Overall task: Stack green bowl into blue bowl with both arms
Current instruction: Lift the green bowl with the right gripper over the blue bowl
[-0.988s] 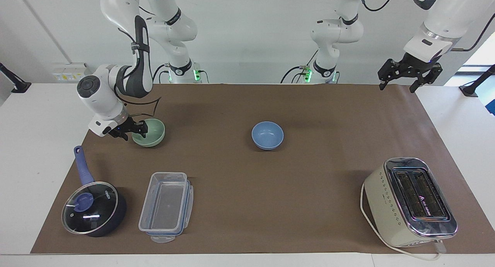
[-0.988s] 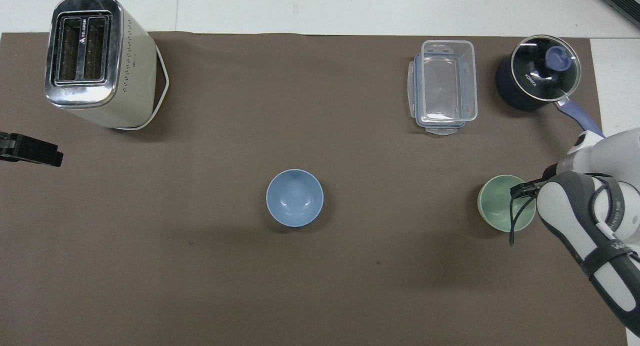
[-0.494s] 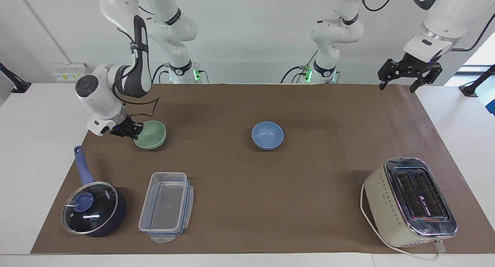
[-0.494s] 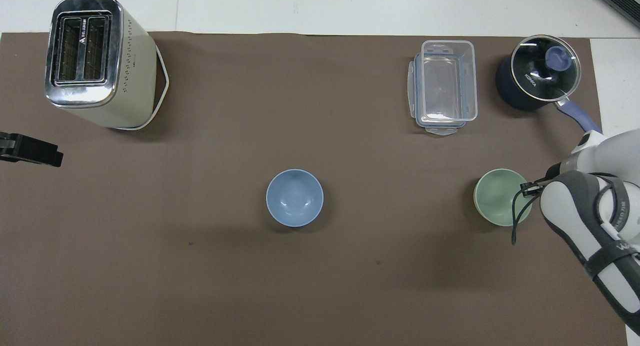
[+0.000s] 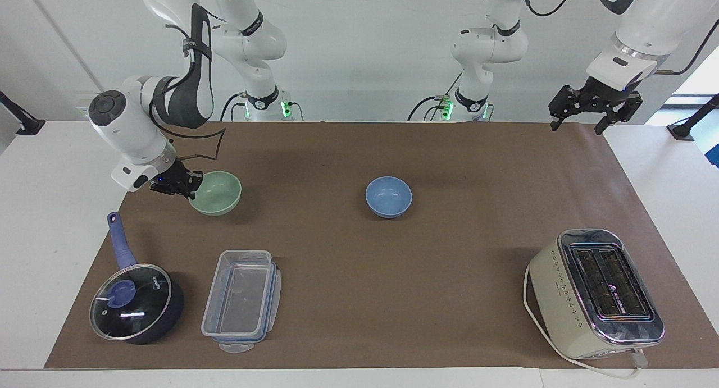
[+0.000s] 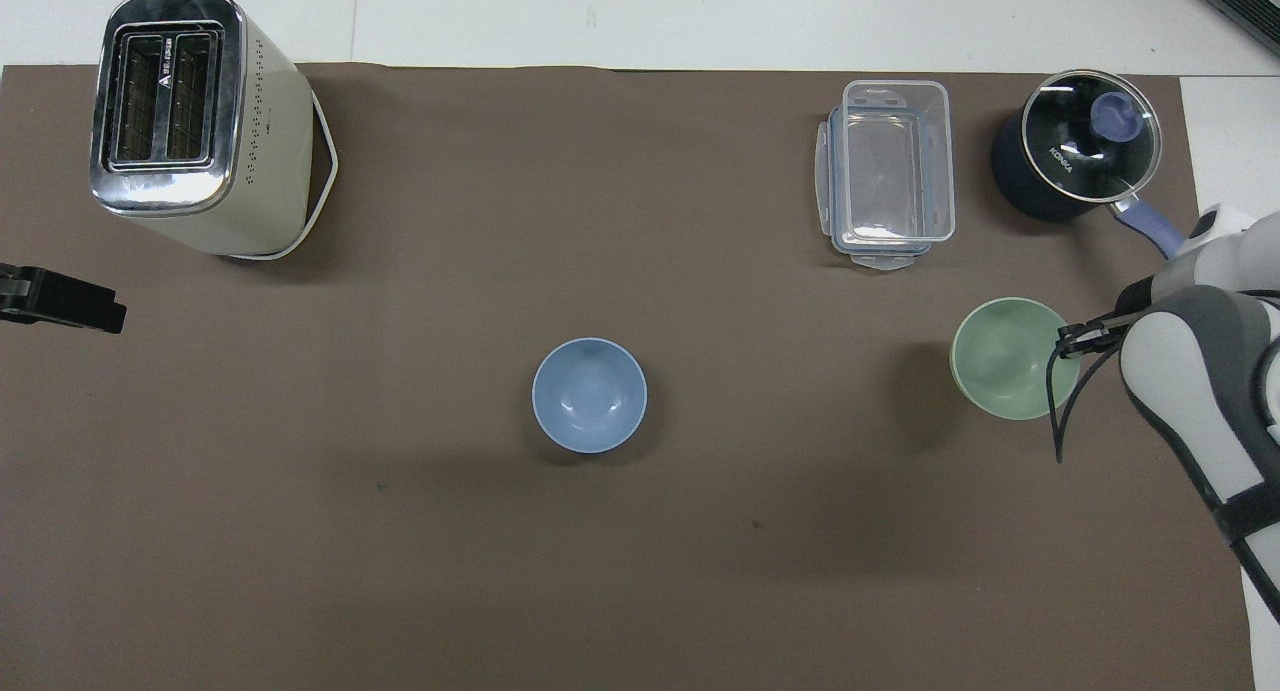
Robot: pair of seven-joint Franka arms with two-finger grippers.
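The pale green bowl point(image 5: 218, 193) point(image 6: 1008, 359) hangs tilted a little above the brown mat, toward the right arm's end of the table. My right gripper point(image 5: 192, 188) is shut on the bowl's rim on the side toward that end. In the overhead view the arm covers most of this gripper. The blue bowl point(image 5: 388, 196) point(image 6: 589, 395) sits upright on the mat near the middle, with nothing in it. My left gripper point(image 5: 577, 128) waits open and high over the mat's corner at the left arm's end, holding nothing.
A cream toaster point(image 5: 598, 292) stands at the left arm's end, farther from the robots. A clear plastic container point(image 5: 241, 298) and a dark blue saucepan point(image 5: 135, 304) with a glass lid lie farther from the robots than the green bowl.
My right gripper closed on the green bowl's rim and lifted it off the mat, rising and drawing slightly toward its own end. The left arm has not moved.
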